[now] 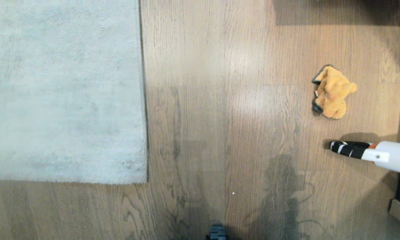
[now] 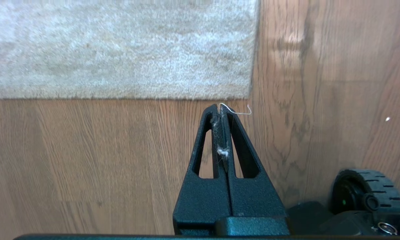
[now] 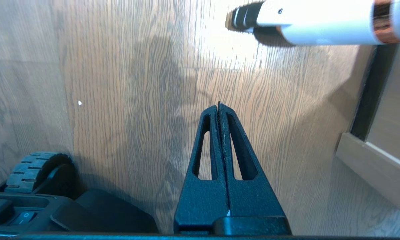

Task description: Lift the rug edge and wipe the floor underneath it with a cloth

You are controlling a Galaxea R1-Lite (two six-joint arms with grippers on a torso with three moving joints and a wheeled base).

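Left gripper [image 2: 221, 108]: jaws clenched, nothing grasped beyond lint and a stray thread caught at the tips; it hangs over bare floor [image 2: 86, 160] just short of the rug edge [image 2: 120, 96]. Right gripper [image 3: 219, 107]: clenched too, empty, over bare planks near a skirting board [image 3: 369, 163]. Neither arm shows in the head view.

Rug lies flat at the robot's left, its square corner [image 1: 146, 181] down on the planks. The cloth [image 1: 333, 92] sits crumpled on the floor well to the right of the rug, untouched. Nearer than the cloth, a white tube with a black-and-white striped tip [image 1: 349, 149] lies on the floor.

Step in hand, as judged: the very start, nothing picked up or lifted yet. Next move likely calls for the right gripper to release and reach to the cloth, the left to take the rug border.

Hard to make out: the dark piece under the cloth's left side; the white tube runs off frame, identity unclear. A wheel [image 2: 366, 186] of the base is partly cut off.
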